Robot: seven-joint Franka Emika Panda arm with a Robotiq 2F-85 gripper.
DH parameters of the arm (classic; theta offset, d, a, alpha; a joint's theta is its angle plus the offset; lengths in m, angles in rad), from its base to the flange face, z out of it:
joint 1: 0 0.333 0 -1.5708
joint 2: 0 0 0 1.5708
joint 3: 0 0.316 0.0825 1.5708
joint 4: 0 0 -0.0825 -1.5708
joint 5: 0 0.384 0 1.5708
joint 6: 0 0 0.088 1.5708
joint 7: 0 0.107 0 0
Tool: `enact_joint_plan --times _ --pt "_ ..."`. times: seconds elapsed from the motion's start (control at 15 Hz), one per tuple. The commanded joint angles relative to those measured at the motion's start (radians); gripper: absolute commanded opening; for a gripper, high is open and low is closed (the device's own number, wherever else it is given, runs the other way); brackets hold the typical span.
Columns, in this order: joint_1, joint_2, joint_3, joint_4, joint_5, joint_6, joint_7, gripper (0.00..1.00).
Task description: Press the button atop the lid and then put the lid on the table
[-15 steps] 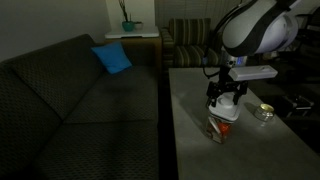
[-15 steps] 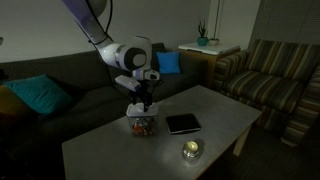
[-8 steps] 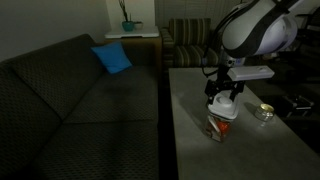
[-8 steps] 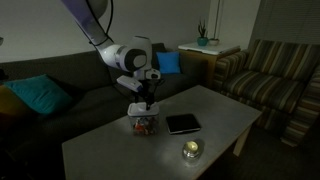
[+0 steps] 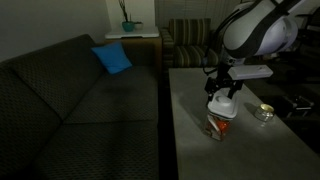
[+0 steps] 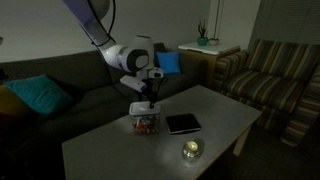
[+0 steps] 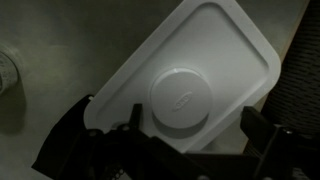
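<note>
Over table (image 5: 190, 135), gripper (image 5: 222, 98) sits at lid (image 7: 205, 55); fingers (image 7: 80, 135) at 7 and 5 o'clock straddle lid, seemingly wide; not clamping.

The long light-grey bench (image 6: 105, 152) lies bare on most sides of the flat white rectangular plastic lid (image 7: 230, 50). A small flat black box (image 6: 183, 123) sits just beside it, and a small round shiny dish (image 6: 190, 150) stands near, narrowing passage there. A dark sofa (image 5: 80, 100) lines one bench edge.
</note>
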Motion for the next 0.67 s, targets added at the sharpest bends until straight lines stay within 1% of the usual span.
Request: enact_joint_plan --times 0.0,0.2,0.6 --pt "-0.010 0.023 -0.009 0.038 -0.006 -0.006 -0.018 1.00" --pt "-0.004 0.025 -0.025 0.044 -0.014 -0.017 -0.013 1.00" --pt "-0.006 0.025 -0.031 0.053 -0.009 -0.084 0.001 1.00"
